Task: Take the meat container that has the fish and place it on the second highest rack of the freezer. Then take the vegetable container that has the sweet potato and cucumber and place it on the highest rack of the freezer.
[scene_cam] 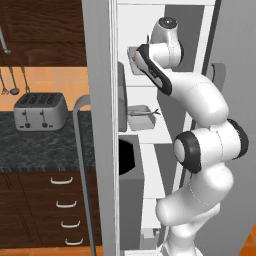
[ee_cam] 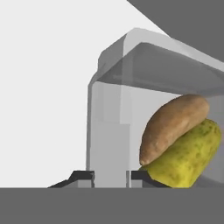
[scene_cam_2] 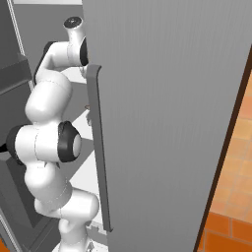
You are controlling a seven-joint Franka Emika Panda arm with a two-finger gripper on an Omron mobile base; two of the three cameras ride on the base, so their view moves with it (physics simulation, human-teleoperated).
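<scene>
First half looks done: the small silvery-grey fish [scene_cam: 143, 113] lies in its clear shallow meat container [scene_cam: 140, 117], and that tray sits on a flat white shelf [scene_cam: 159, 131] inside the tall grey-silver freezer [scene_cam: 100, 125]. I judge this to be the second highest rack, since one more white shelf [scene_cam: 141, 88] stands above it. The fish tray is well apart from my arm.

Second half is in hand. My white arm reaches up and into the freezer, to the upper shelf level. In the hand view my two dark finger tips [ee_cam: 84, 176] stand close on either side of the near wall of the clear plastic vegetable container [ee_cam: 111, 127]. My gripper [ee_cam: 111, 177] is narrow, with that thin wall between the tips; whether the tips press the wall or have just let go I cannot tell. Inside the tray, to the right, the orange-brown tapered sweet potato [ee_cam: 173, 124] lies on top of the yellow-green cucumber [ee_cam: 188, 155], the two touching.

In the left base view the same tray [scene_cam: 134, 61] shows as a pale box at my wrist, above the higher shelf. Whether it rests on the highest rack or hangs just over it I cannot make out.

Left to do, by my judgement: confirm the tray is seated, release, and withdraw past the open grey door [scene_cam_2: 167, 123].
</scene>
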